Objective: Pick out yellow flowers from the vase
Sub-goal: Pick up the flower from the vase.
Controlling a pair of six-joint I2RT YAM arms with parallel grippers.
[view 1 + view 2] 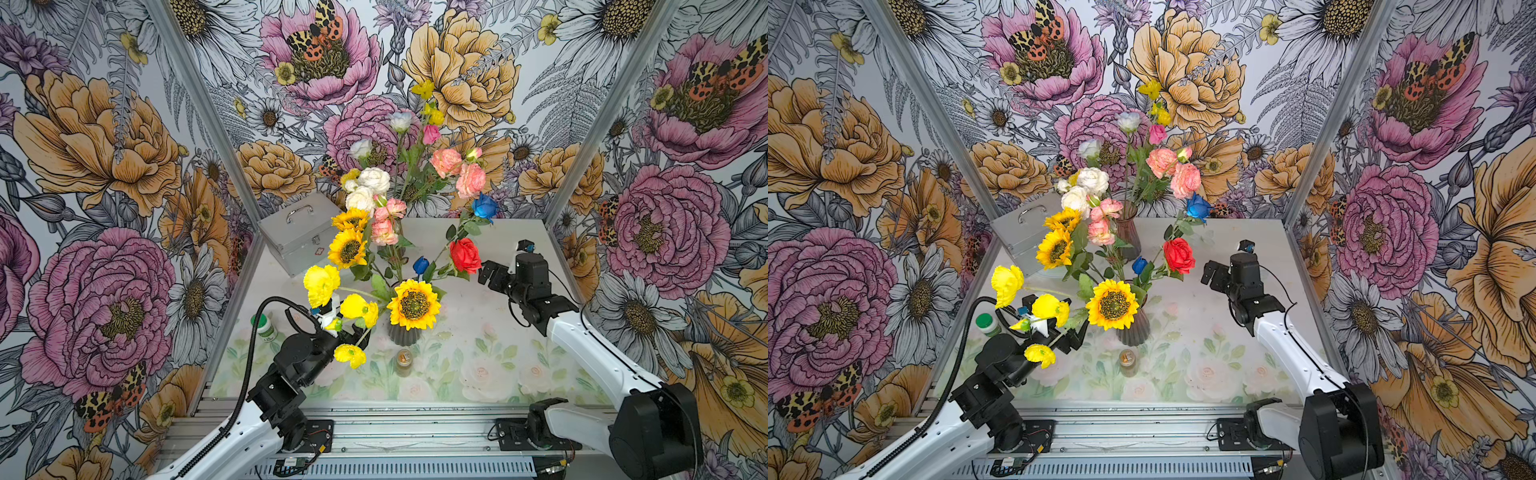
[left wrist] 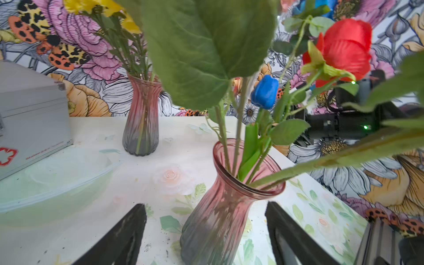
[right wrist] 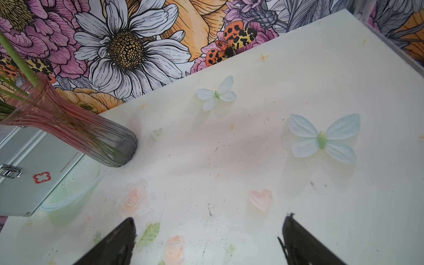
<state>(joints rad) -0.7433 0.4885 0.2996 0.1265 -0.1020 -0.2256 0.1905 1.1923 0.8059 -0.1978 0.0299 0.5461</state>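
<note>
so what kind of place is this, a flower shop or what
Probably a robot test cell, not a shop: two robot arms mounted on a metal rail, printed floral wall panels boxing in a small table, and flower vases set out as props.

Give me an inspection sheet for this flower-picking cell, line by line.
Surface: table cover printed with pale roses and butterflies, dark specks.
Job's things: near vase holds a sunflower; yellow poppy heads lean out over the left arm; two more sunflowers behind; yellow spray tops the bunch in the far vase.
Clutter: silver case, green-lidded jar, small brown jar.
Grippers: left gripper open, facing the near vase; right gripper open over bare table.
Cables: black corrugated conduit on left arm; thin cable loops by right arm.
Surroundings: flowered wallpaper, aluminium posts.
</note>
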